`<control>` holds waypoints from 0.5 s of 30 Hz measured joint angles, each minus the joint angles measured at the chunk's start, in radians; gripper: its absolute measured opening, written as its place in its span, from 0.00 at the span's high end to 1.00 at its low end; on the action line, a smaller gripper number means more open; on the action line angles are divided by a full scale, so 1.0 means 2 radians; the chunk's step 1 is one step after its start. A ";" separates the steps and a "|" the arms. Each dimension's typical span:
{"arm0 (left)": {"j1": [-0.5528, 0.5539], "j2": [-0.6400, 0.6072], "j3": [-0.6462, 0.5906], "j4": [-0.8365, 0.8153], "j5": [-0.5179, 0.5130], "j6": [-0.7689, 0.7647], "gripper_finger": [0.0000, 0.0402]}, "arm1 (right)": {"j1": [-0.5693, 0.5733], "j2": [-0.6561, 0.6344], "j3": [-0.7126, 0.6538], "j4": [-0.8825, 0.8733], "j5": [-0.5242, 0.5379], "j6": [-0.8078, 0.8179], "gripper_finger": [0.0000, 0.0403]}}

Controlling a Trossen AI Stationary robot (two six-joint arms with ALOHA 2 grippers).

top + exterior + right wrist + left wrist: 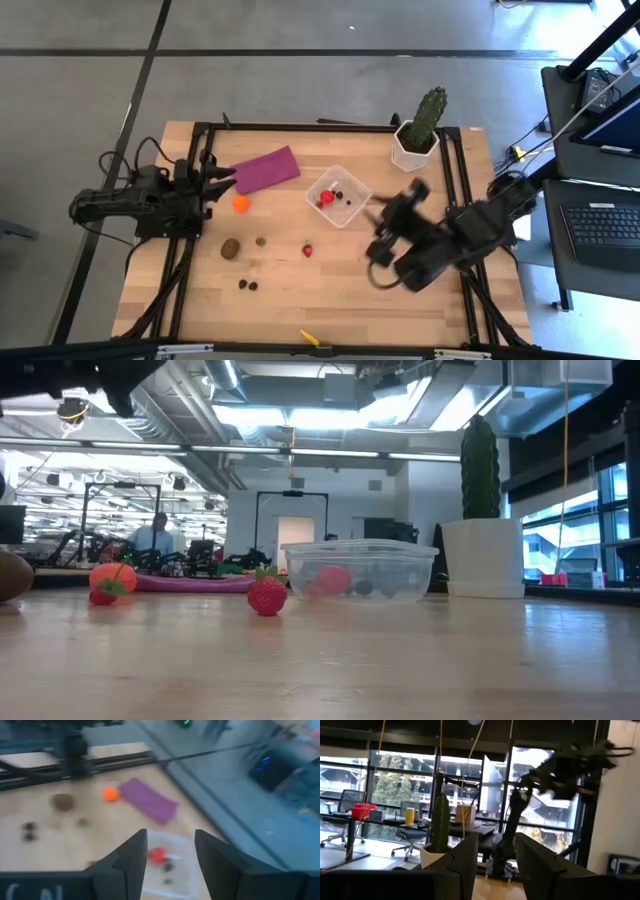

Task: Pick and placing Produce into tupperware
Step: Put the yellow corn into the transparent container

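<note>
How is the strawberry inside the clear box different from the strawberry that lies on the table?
Place: one strawberry lies inside the clear box, beside dark berries; the other strawberry lies on the bare wooden table, apart from the box.
View: in the low view the boxed one looks pale pink through the plastic wall; the table one shows plain red with green leaves.
Both are small and red.
</note>
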 joint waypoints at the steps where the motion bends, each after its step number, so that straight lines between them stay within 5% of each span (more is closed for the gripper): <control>1: -0.002 0.011 0.009 -0.004 -0.004 0.003 0.69 | 0.000 -0.015 -0.011 -0.010 0.010 -0.001 0.58; 10: -0.008 0.125 0.039 0.009 -0.060 0.022 0.69 | -0.011 -0.201 -0.206 -0.004 0.020 -0.054 0.58; 15: -0.008 0.183 0.039 0.053 -0.087 0.019 0.69 | -0.015 -0.334 -0.351 0.075 0.001 -0.099 0.58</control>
